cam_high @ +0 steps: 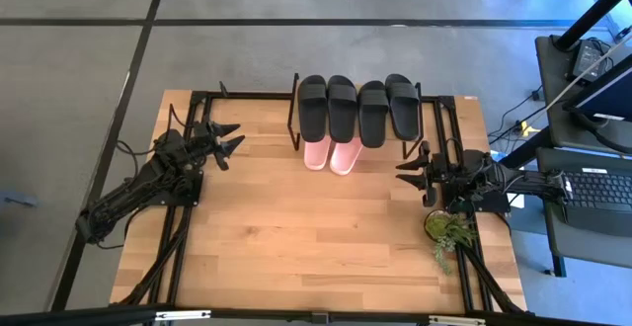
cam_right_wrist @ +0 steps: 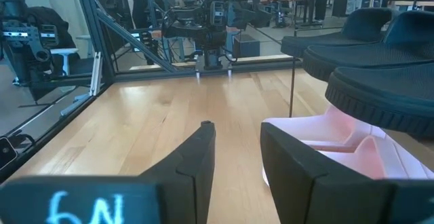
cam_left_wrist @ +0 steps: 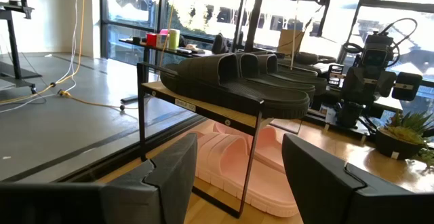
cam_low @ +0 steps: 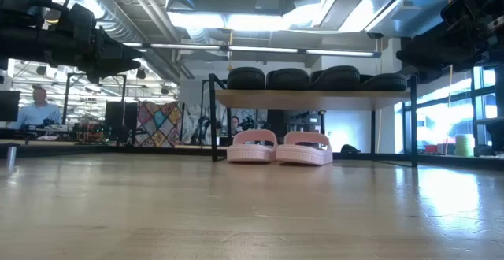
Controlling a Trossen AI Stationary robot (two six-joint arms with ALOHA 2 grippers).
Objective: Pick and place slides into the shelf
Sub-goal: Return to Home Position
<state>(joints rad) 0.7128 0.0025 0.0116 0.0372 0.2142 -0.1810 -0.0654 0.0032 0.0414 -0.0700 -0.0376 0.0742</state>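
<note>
Several black slides [cam_high: 356, 107] lie side by side on the shelf's [cam_low: 315, 99] wooden top board, also seen in the left wrist view [cam_left_wrist: 230, 81]. The pink pair [cam_high: 331, 154] stands on the table under the board, heels sticking out toward the near edge [cam_low: 279, 147]. My left gripper [cam_high: 230, 140] hovers open to the shelf's left, clear of it. My right gripper [cam_high: 405, 169] hovers open to the shelf's right, beside the pink slides [cam_right_wrist: 352, 149], touching nothing.
A small potted plant [cam_high: 449, 231] stands on the table by the right arm's base. Black frame rails [cam_high: 183, 217] run along both table sides. Bare wooden tabletop [cam_high: 306, 237] stretches from the shelf to the near edge. A desk with a keyboard [cam_high: 602, 188] sits beyond the right edge.
</note>
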